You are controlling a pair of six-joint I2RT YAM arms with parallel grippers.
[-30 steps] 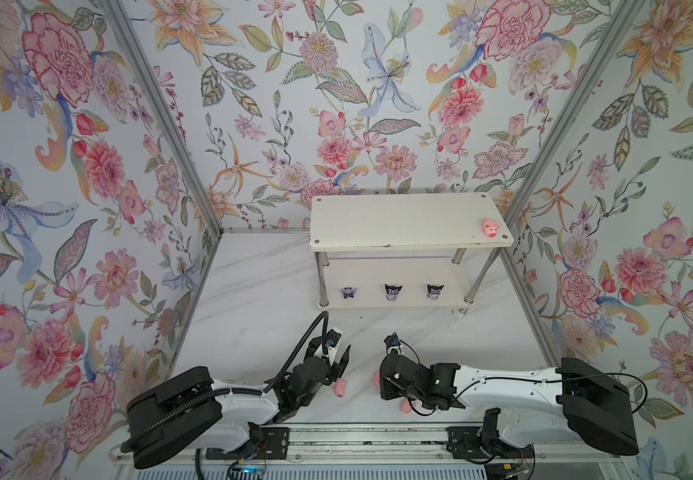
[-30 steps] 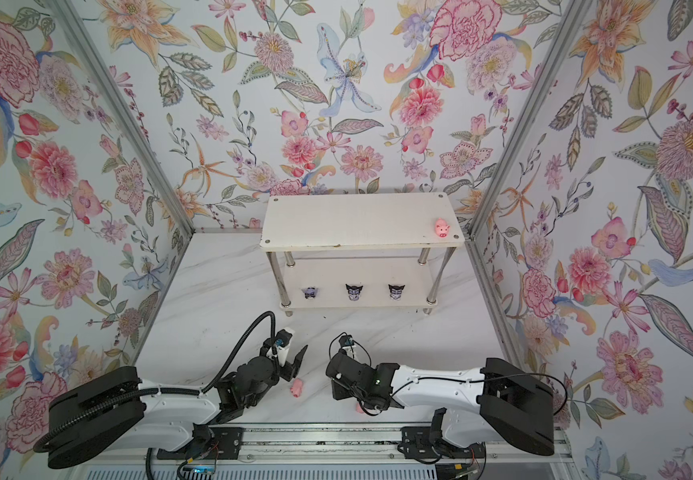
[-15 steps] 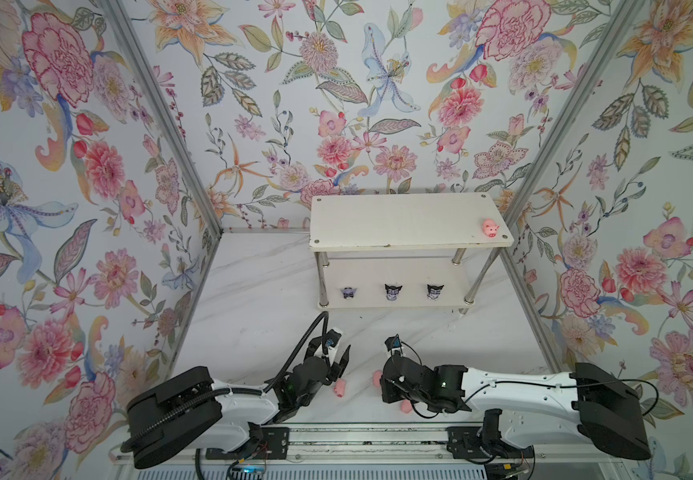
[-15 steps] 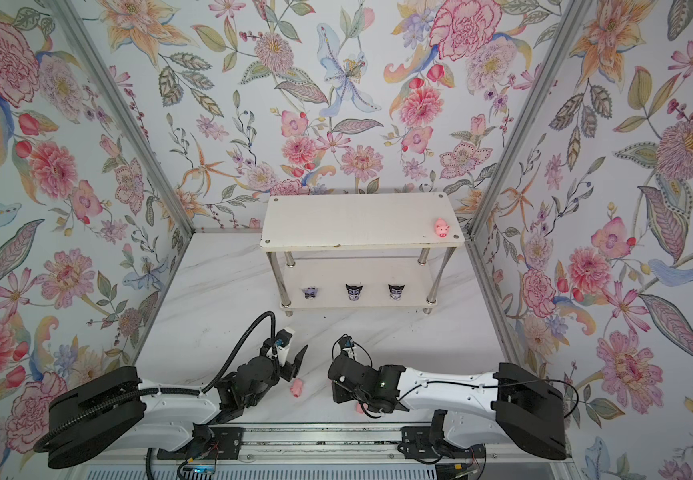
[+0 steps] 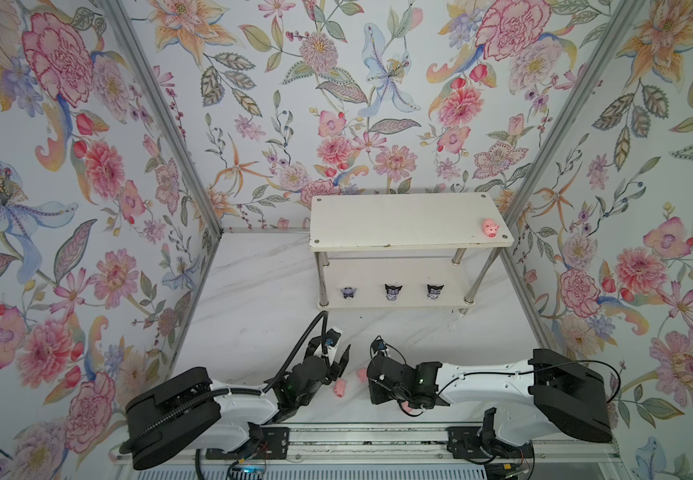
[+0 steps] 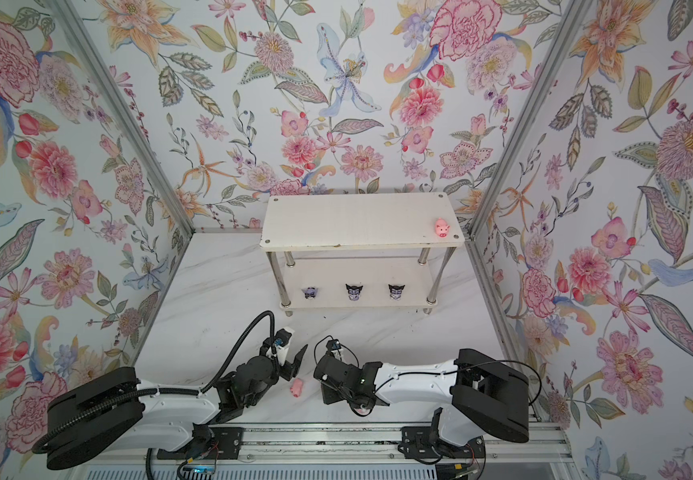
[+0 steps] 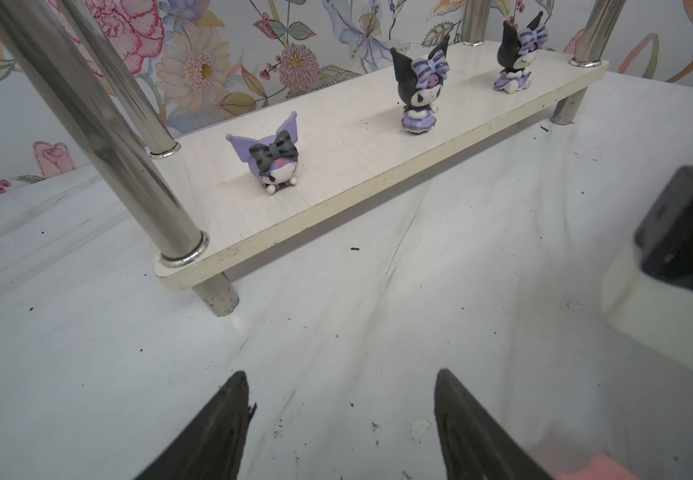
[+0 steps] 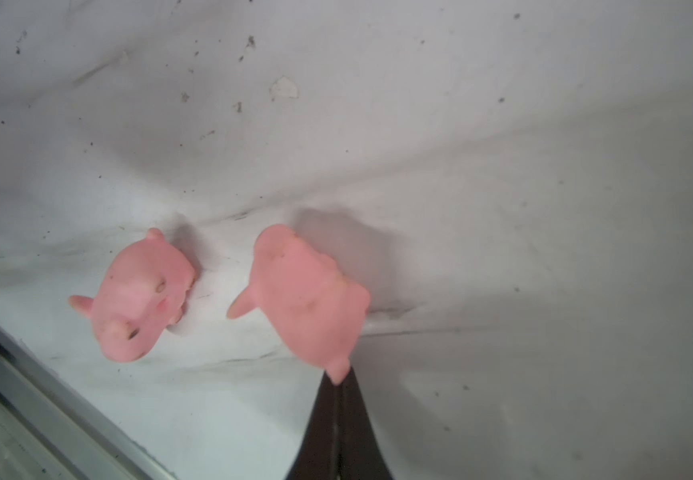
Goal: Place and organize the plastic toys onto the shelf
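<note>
— Pinching seems to be the step in hand: the right gripper (image 8: pixel 338 388) is clenched, tips pressed together just where a small nub of the near pig (image 8: pixel 307 299) ends. Has it got hold?

— Hard to say. The nub meets the tips, but I cannot tell whether it is caught between them or only touching. The pig's body lies on the table (image 8: pixel 502 166).

— How would you do it well?

— Lift slowly and watch whether the pig comes along. A grip on so small a nub will likely slip or let the pig swing. If it does, open, come down over the body and close across its flanks.

— And the second pig (image 8: pixel 141 299)?

— Just beside the first but apart from it, near the rail (image 8: pixel 45 395). Keep the jaws off it.

— The left gripper (image 7: pixel 340 395)?

— Released, fingers spread over bare table, holding nothing, facing the shelf (image 5: pixel 398 220).

— Where should the pig go?

— One shelf pig (image 5: pixel 490 228) stands near the top board's right front corner, and three figurines (image 5: pixel 393 292) line the lower board. I would row the pigs along the top.
</note>
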